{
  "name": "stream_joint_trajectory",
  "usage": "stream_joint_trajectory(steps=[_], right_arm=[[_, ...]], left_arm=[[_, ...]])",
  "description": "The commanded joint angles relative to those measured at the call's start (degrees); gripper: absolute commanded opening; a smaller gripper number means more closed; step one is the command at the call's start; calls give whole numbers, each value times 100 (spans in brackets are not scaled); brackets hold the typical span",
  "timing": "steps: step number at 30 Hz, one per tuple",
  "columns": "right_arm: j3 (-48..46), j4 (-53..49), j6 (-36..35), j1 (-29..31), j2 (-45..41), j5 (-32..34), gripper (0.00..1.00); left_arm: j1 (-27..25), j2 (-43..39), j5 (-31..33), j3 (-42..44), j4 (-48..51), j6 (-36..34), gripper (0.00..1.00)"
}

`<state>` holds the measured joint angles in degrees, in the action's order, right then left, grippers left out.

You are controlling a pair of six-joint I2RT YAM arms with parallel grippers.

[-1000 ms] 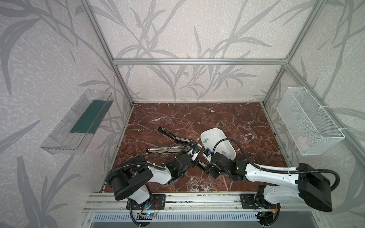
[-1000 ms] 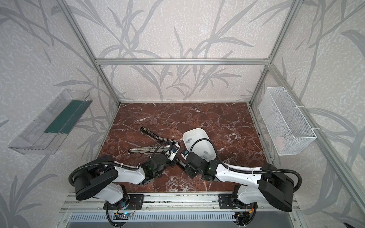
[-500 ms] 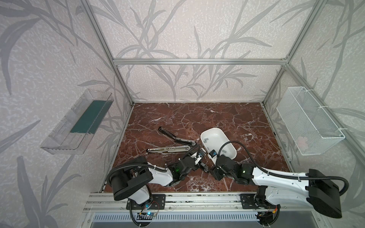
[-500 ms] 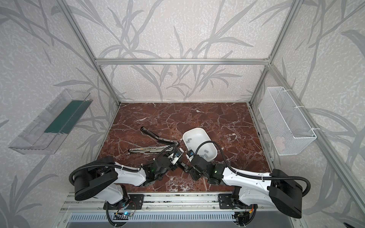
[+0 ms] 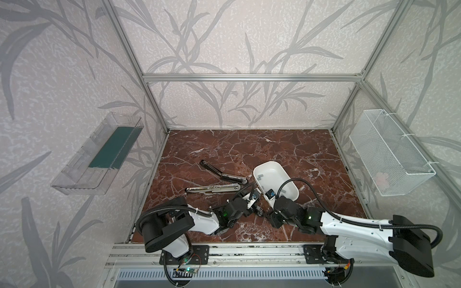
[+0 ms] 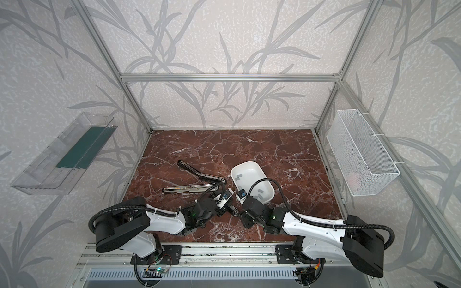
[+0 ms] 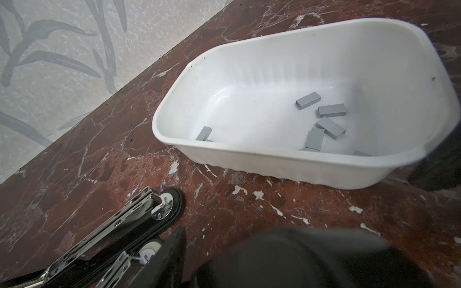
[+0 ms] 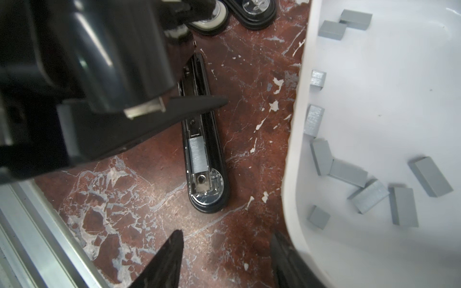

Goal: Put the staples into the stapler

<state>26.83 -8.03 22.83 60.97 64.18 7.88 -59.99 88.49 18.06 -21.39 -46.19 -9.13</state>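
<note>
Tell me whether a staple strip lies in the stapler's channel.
Yes, a grey staple strip sits in the channel of the stapler, near its rounded end.

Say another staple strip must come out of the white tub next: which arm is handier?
Right, probably. The right gripper is open, empty, beside the white tub, with staples just inside; the left gripper sits over the stapler, farther off.
</note>
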Motion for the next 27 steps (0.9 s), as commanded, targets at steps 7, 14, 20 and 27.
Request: stream_joint_trajectory(steps=[7, 14, 20, 27], right_arm=[[-59, 382, 3, 28, 235, -298, 50], [140, 657, -22, 29, 717, -220, 46], [336, 745, 65, 29, 1123, 74, 36], [460, 627, 166, 25, 1208, 487, 30]], left_arm=[[-37, -115, -405, -113, 358, 191, 69], [-45, -277, -295, -44, 474, 174, 70], [-52, -348, -473, -109, 722, 207, 71], [-64, -495, -503, 27, 665, 201, 72]])
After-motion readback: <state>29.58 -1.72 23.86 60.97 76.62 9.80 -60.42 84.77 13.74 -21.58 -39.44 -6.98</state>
